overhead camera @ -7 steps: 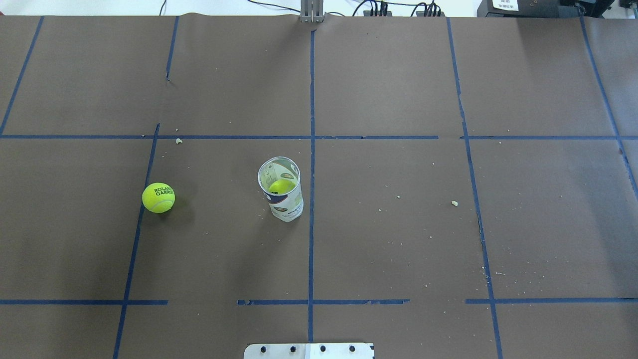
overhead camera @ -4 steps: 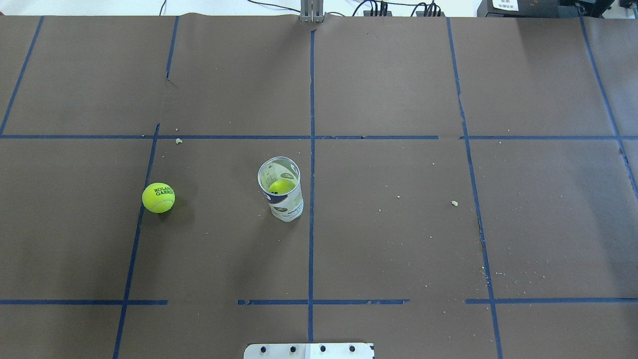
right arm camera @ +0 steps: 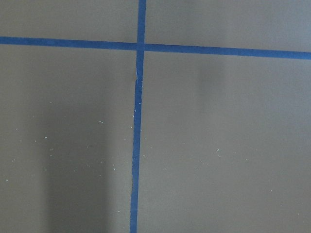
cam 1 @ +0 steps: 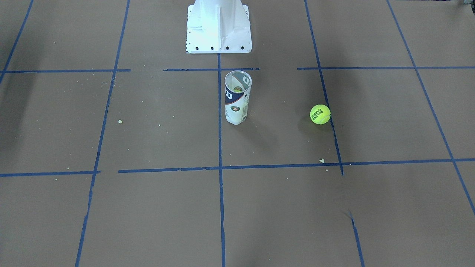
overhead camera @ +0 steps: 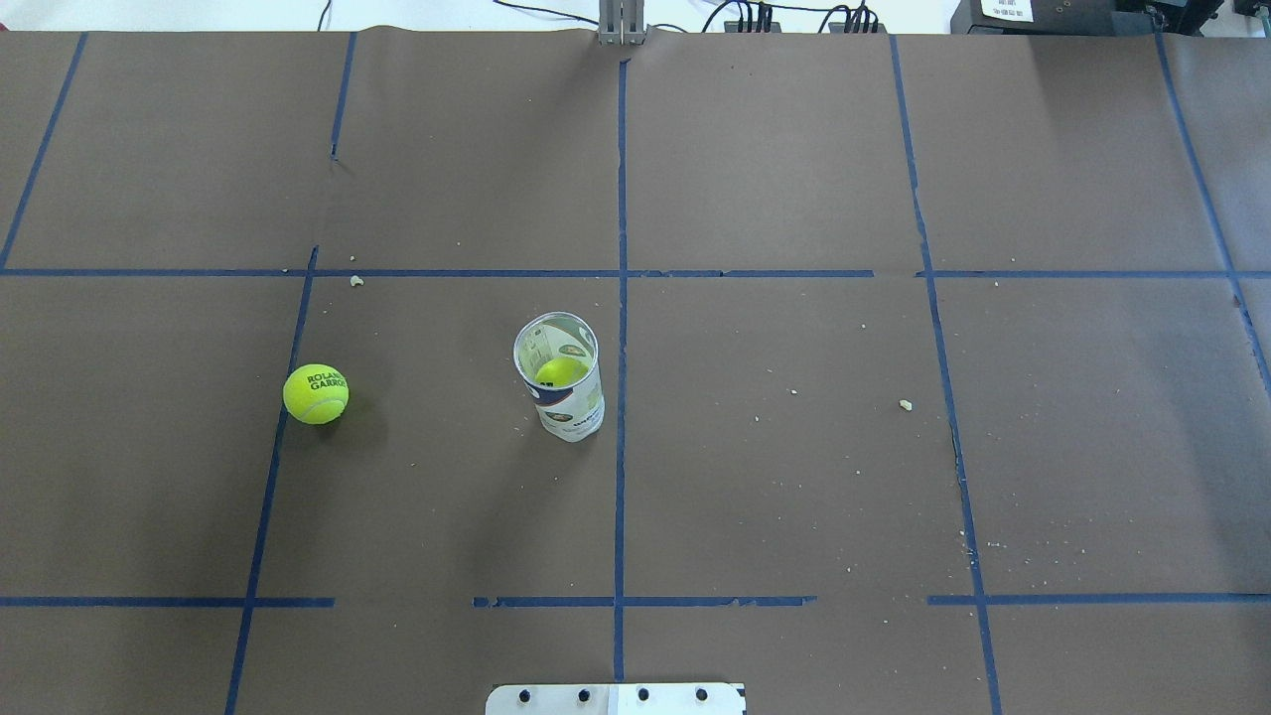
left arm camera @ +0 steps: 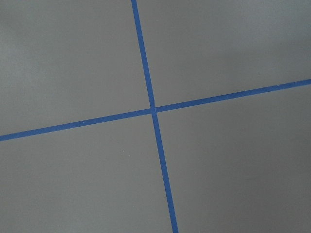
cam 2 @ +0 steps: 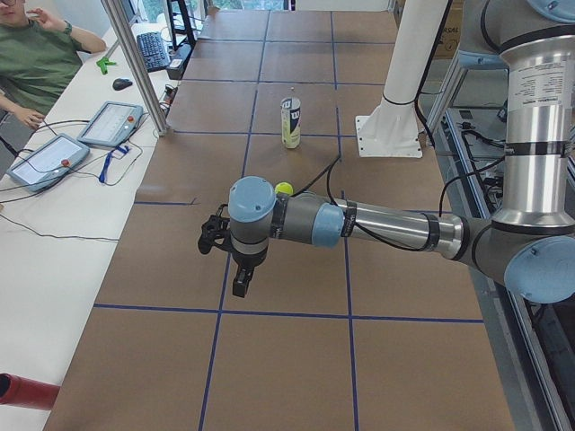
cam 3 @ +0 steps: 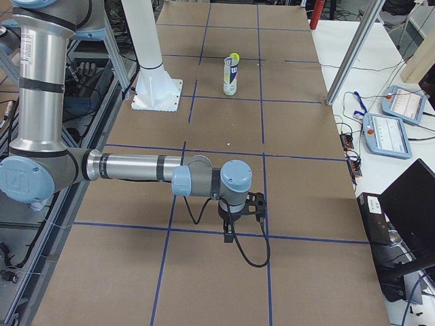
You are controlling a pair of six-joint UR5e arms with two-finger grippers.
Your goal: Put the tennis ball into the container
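The tennis ball (overhead camera: pixel 316 393) lies loose on the brown table cover, left of centre, with dark lettering on top; it also shows as the ball (cam 1: pixel 320 114). The container (overhead camera: pixel 561 382) stands upright and open-topped near the middle tape line, with another yellow-green ball (overhead camera: pixel 561 372) at its bottom. In the front-facing view the container (cam 1: pixel 237 98) stands left of the loose ball. My left gripper (cam 2: pixel 214 241) and right gripper (cam 3: pixel 254 202) show only in the side views, each hanging far from both objects; I cannot tell whether they are open or shut. Both wrist views show only paper and tape.
The white robot base plate (cam 1: pixel 219 29) stands behind the tube. Blue tape lines grid the table and small crumbs (overhead camera: pixel 905 404) are scattered on it. An operator (cam 2: pixel 36 54) sits beside tablets (cam 2: pixel 110 122) on the side bench.
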